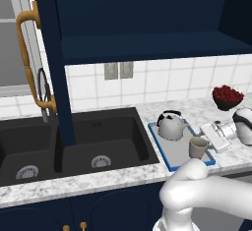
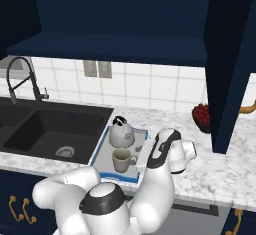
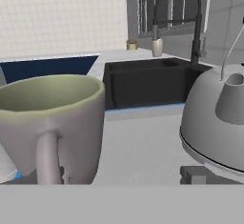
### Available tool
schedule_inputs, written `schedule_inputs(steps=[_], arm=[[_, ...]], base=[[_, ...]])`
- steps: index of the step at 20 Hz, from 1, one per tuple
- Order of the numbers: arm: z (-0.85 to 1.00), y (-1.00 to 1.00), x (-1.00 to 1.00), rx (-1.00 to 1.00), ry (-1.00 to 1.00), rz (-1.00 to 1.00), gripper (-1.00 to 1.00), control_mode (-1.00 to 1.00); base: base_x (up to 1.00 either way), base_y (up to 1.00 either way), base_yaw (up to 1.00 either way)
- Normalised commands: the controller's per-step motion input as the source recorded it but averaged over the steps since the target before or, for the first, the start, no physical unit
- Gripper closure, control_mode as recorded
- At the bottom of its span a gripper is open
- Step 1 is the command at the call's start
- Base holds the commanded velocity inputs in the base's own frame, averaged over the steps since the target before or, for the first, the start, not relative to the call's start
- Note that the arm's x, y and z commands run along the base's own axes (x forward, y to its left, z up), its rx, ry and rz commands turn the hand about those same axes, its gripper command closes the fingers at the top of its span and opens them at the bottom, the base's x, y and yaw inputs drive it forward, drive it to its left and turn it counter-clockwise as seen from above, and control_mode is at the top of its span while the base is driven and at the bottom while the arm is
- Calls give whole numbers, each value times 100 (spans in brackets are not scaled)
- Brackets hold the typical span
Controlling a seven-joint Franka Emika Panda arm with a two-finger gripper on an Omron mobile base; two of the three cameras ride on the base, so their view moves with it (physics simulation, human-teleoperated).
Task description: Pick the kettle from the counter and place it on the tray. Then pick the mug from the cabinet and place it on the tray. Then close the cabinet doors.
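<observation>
Both kettle (image 1: 170, 125) and mug (image 1: 198, 147) (upright) sit on tray (image 1: 162, 149).

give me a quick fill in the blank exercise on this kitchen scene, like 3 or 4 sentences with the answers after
1. The kettle and the mug both stand on the ____.
2. On the tray, the mug stands nearer the counter's front edge than the ____.
3. The cabinet doors are ____.
4. The bowl on the counter holds ____ fruit.

Missing words: tray; kettle; open; red
</observation>
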Motion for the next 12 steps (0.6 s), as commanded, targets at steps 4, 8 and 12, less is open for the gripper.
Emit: schedule_inputs(steps=[4, 8, 12], arm=[[2, 7, 4, 0, -5, -1, -100, -100], [-1, 12, 32, -1, -6, -11, -100, -100], [-11, 2, 39, -3, -5, -13, -100, -100]], base=[[0, 0, 0], [0, 0, 0], [0, 0, 0]])
